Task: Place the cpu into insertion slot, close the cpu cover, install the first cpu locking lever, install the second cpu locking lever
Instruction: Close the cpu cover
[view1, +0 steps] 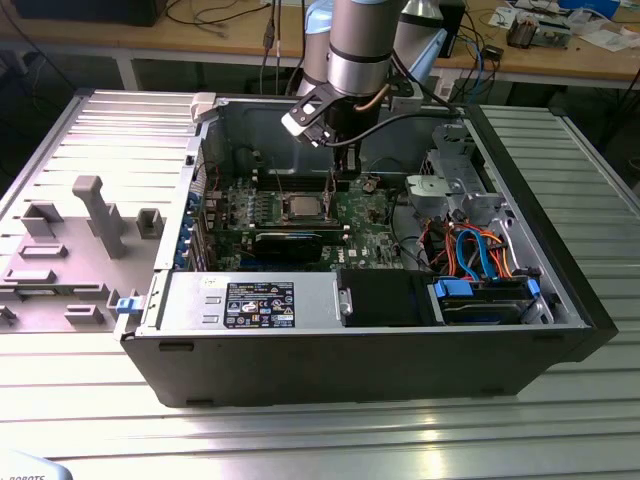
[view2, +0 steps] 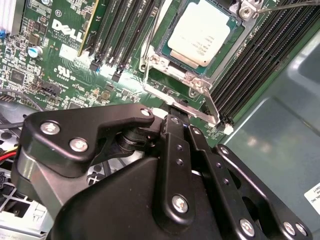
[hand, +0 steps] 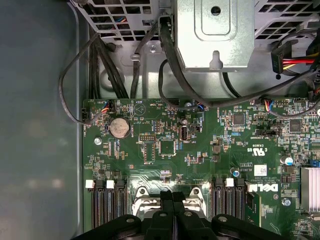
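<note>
evenly dull, silver-grey square cpu (view2: 199, 37)

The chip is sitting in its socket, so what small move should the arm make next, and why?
Probably ease the raised cpu cover at the pincer's tip over and down onto the cpu. In the second wrist view the cpu lies seated with the cpu cover still open beside it, and the shut pincer sits at that cover's free edge. The cover is not latched yet.

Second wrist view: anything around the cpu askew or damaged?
Nothing stands out. The cpu sits flat and square, the cpu cover stands open beside it, and the end effector is close beside them.
</note>
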